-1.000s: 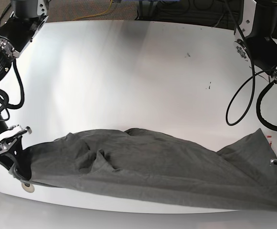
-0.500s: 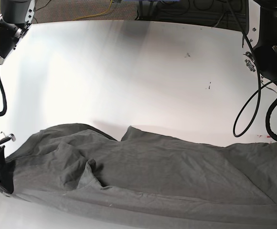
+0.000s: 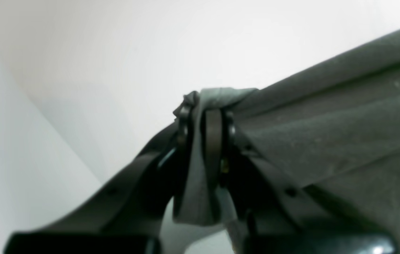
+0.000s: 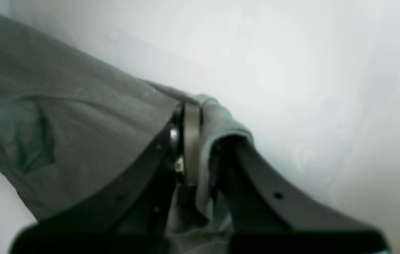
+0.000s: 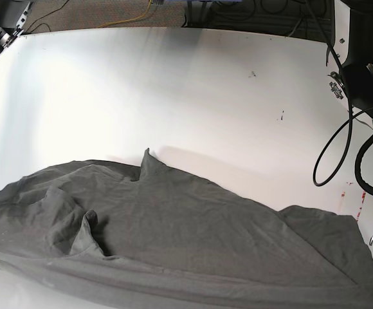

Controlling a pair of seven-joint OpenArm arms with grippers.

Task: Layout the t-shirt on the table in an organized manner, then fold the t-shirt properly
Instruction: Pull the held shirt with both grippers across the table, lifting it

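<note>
Both grippers are clamped on the t-shirt (image 5: 186,238), the left gripper (image 3: 205,123) and the right gripper (image 4: 193,130) each pinching a bunched fold at opposite ends. To lay it out well, keep the pull even and low so the cloth settles flat. The soft, wrinkled, dark grey shirt drapes across the near part of the glossy white desk (image 5: 173,90).
</note>
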